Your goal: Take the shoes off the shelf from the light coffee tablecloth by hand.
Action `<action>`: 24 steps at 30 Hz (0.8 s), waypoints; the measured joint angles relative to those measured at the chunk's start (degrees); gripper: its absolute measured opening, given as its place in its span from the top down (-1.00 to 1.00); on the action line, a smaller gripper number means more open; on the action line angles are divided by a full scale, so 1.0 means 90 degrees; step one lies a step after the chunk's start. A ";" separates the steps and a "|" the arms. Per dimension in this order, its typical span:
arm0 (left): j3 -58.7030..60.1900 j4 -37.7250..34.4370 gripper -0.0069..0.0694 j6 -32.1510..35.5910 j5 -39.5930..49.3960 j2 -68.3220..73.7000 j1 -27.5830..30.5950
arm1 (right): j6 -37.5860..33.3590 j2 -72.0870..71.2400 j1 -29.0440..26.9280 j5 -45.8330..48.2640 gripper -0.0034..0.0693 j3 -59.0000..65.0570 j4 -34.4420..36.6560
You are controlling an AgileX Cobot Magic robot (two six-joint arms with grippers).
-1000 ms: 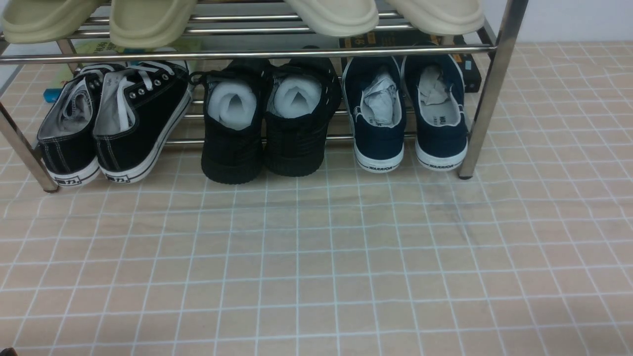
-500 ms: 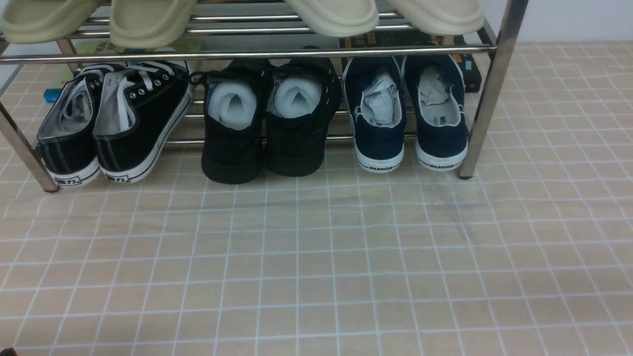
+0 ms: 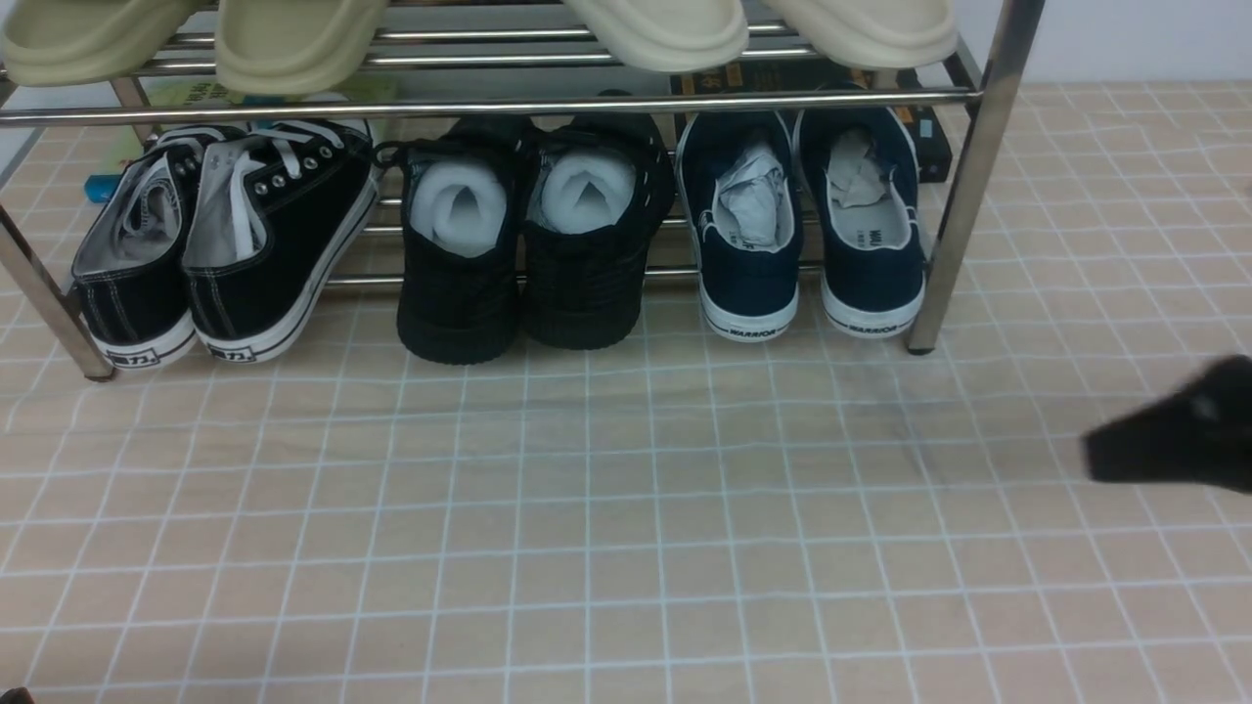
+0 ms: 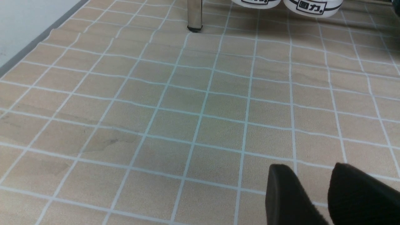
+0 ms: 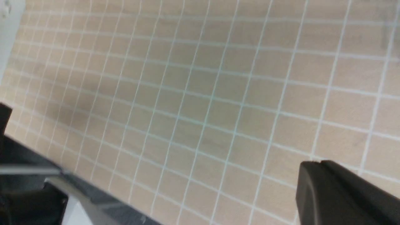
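Observation:
The navy blue shoes, one on the left and one on the right, stand heels-out on the lower tier of the chrome shelf, at its right end, with paper stuffing inside. The shelf stands on the light coffee tablecloth. My right gripper shows as a blurred black shape at the right edge, above the cloth and below right of the shoes. In the right wrist view it is shut and empty. My left gripper is slightly open and empty over bare cloth; it is out of the front view.
Black lace-up sneakers and all-black shoes share the lower tier. Pale slippers sit on the upper tier. The left wrist view shows a shelf leg and the sneakers' white heels. The cloth's edge shows in the right wrist view.
My right gripper has come into the front view from the right edge. The shoes and the shelf have not moved.

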 joint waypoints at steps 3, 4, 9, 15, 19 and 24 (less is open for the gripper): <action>0.0000 0.0000 0.19 0.0000 0.0000 0.0000 0.0000 | -0.0387 0.1358 0.0455 0.0584 0.90 -0.1039 0.0230; 0.0000 0.0000 0.19 0.0000 0.0000 0.0000 0.0000 | -0.0448 0.1767 0.0629 0.0719 0.90 -0.1430 0.0267; 0.0000 0.0007 0.19 0.0000 0.0000 0.0000 0.0000 | -0.0178 0.3409 0.1310 0.0842 0.90 -0.3273 0.0051; 0.0000 0.0007 0.19 0.0000 0.0000 0.0000 0.0000 | 0.1188 0.4676 0.1930 0.0954 0.90 -0.5574 -0.1623; 0.0000 0.0010 0.19 0.0000 0.0000 0.0000 0.0000 | 0.2103 0.5104 0.2131 0.0994 0.90 -0.6700 -0.2601; 0.0000 0.0010 0.19 0.0000 0.0000 0.0000 0.0000 | 0.2593 0.5403 0.2241 0.1041 0.88 -0.7220 -0.3029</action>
